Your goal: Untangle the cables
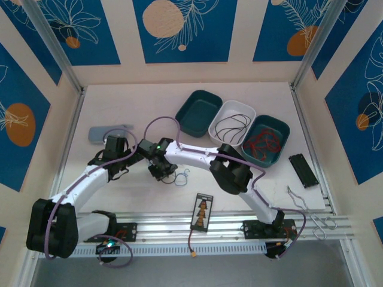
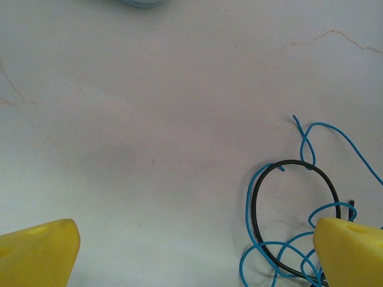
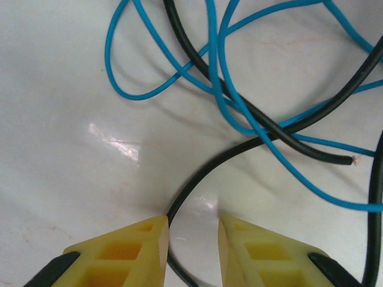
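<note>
Firstly, left gripper [image 2: 196, 234]: jaws spread wide, holding nothing, above bare white table [image 2: 149, 119]. Next, blue and black cables [image 2: 296, 161]: tangled loose on the table, just beside that gripper's right finger. Right gripper [image 3: 191, 222]: jaws narrowly apart, black strand running between them, against one finger, not pinched. Farther right, white tray [image 1: 226, 109] holding black cable [image 1: 230, 127]; teal tray [image 1: 284, 134] holding red cables [image 1: 263, 142].
</note>
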{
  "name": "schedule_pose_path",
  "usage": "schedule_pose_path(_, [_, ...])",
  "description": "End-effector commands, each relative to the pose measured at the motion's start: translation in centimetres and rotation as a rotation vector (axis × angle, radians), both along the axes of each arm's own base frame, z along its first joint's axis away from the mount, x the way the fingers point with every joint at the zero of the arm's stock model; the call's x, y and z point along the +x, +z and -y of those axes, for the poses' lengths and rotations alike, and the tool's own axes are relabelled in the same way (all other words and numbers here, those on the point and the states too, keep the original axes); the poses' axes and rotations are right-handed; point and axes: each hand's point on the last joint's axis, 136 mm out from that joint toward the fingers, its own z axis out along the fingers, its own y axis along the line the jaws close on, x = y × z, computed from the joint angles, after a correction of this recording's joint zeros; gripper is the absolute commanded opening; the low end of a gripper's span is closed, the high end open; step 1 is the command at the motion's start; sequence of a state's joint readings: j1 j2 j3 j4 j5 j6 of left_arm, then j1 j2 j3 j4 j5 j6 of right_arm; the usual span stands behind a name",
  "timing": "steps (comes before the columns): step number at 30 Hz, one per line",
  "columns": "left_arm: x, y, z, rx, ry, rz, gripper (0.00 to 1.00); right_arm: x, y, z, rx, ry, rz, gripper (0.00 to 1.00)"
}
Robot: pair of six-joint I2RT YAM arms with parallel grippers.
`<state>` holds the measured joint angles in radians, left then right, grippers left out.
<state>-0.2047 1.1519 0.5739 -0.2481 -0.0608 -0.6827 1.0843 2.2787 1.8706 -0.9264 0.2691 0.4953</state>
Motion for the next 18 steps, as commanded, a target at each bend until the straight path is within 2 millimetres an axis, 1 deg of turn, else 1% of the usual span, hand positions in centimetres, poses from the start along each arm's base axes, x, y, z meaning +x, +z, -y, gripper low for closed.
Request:
schedule_pose_path(1, [-0.4,-0.1,-0.4,0.000,0.009,-0.001,1.00,-0.8,2.6,-1.1,0.043,0.032,0.015,0.29])
schedule_pose_path(4, [-0.5,-0.2,-0.5,0.000,0.011,-0.003,1.00,-0.9,2.9,-1.4,0.055,0.041,0.021,0.29])
schedule_pose_path(11, [-0.5,-0.1,-0.5,-0.004,0.010,0.000,1.00,-1.3,0.8,-1.5,0.032,0.031,-0.019,0.28])
schedule_pose_path(18, [-0.7,-0.2,-0.7,-0.002,0.017,-0.001,1.00,-1.4,0.1,-2.2,0.058,0.026,-0.049,0.29])
